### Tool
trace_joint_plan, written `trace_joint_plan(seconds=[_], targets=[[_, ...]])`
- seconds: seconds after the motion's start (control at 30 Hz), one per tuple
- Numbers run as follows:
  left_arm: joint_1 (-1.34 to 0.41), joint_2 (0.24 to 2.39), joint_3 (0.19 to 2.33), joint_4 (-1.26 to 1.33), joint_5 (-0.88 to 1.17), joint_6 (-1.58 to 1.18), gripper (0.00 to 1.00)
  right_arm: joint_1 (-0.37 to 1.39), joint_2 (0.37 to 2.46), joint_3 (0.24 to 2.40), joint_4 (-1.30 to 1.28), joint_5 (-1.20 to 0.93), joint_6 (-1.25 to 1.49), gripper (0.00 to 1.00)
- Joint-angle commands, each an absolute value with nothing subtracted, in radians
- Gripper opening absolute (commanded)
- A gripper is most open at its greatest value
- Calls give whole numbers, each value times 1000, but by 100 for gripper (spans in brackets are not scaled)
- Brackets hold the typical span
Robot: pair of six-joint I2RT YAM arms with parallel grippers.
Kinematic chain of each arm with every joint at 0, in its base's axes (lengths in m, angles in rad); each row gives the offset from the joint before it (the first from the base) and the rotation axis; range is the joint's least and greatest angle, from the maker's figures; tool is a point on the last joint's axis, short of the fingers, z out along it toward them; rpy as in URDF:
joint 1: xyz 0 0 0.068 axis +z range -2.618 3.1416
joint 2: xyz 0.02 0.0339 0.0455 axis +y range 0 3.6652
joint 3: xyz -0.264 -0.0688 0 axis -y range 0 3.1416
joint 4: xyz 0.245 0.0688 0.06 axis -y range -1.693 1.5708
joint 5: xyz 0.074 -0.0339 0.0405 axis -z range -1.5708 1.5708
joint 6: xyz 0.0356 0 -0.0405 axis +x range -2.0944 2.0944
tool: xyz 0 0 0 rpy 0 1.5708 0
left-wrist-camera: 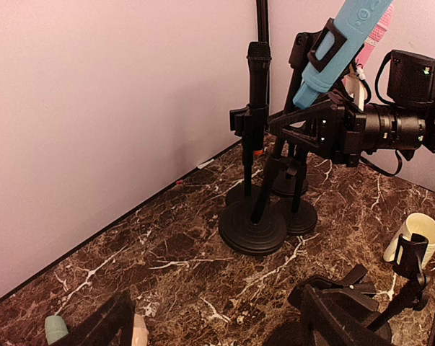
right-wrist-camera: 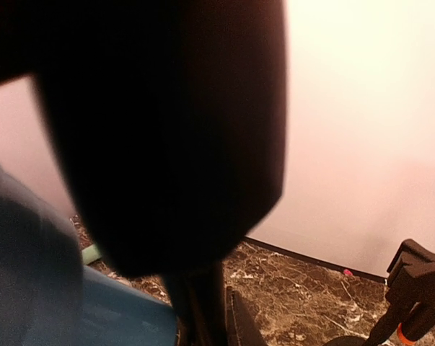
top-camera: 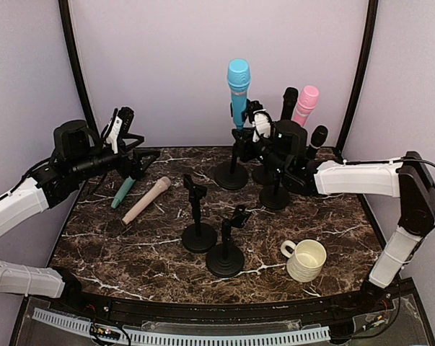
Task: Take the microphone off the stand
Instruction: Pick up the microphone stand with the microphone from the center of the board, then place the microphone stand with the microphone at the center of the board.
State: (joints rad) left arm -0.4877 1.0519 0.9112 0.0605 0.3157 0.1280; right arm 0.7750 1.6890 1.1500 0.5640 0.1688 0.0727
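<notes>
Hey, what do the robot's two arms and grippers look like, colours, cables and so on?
Both the left arm and right arm have white link shells with bulky black joints, and thin black cables loop along them. The left gripper and right gripper are black, of angular, open-framed build. No markings are legible.

The top camera sits high behind me, looking down across the worktop (top-camera: 130,252) to the back wall (top-camera: 203,58). My left wrist camera looks low over the worktop from the left toward the blue microphone (left-wrist-camera: 354,29) and cream mug (left-wrist-camera: 423,227), both shared with the top view. My right wrist camera sits so close that dark blur fills most of it.
</notes>
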Motion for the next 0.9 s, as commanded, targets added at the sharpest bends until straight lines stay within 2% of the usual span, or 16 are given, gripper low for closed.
trace_joint_plan(seconds=[0.0, 0.33, 0.67, 0.87], targets=[[-492, 1025, 902, 89, 236, 115, 82, 838, 1618, 1250, 663, 229, 49, 0], [-488, 1002, 913, 61, 41, 93, 88, 977, 1684, 1433, 646, 286, 15, 0], [-489, 956, 906, 57, -113, 99, 88, 1068, 1821, 1671, 528, 160, 34, 0], [-489, 892, 884, 83, -227, 120, 88, 1116, 1842, 1696, 452, 66, 43, 0]])
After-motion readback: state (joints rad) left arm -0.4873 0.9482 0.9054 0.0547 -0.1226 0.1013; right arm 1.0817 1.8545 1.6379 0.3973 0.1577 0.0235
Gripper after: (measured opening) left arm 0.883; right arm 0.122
